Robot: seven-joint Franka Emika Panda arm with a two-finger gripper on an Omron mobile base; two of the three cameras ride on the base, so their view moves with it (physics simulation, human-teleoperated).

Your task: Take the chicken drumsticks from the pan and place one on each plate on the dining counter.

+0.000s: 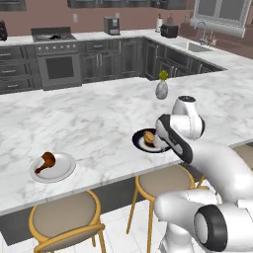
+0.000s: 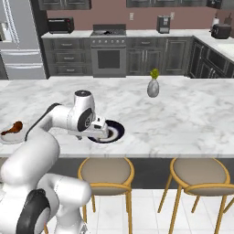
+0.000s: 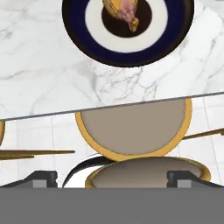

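Writing is showing nowhere you can read. Your two-finger gripper point(image 3: 112, 177) is hanging wide open and empty, just beside the dark black-rimmed plate point(image 3: 76, 37) carrying the golden-tan drumstick point(image 3: 124, 9). The reddish-brown drumstick point(image 1: 46, 161) is lying on the pale grey-white plate point(image 1: 63, 170).

Dark-rimmed plate point(image 3: 127, 54) with what looks like 1 golden drumstick point(image 3: 124, 9) on marble counter point(image 3: 48, 87), stool seat point(image 3: 133, 127) below.

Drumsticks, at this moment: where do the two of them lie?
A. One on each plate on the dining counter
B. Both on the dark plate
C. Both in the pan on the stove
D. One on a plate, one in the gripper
A: the reddish-brown drumstick lies on the pale plate and the golden-tan drumstick on the dark plate, both on the dining counter; the gripper is open and holds nothing.
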